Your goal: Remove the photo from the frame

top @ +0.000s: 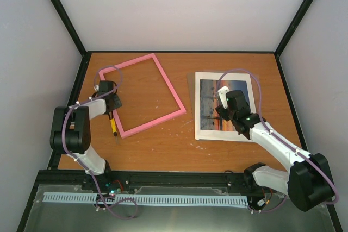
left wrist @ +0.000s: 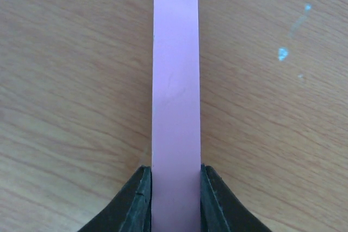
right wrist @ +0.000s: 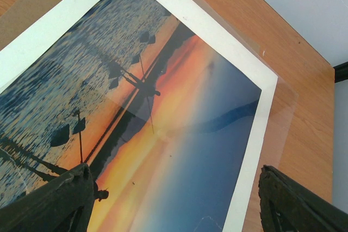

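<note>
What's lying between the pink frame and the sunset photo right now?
In the top view, only a narrow strip of bare table separates the frame from the photo, plus what looks like a brown backing board edge.

Wooden table (top: 163, 145): pink frame (top: 169, 83), photo (top: 209, 99), screwdriver (top: 113, 126) lying flat
</note>
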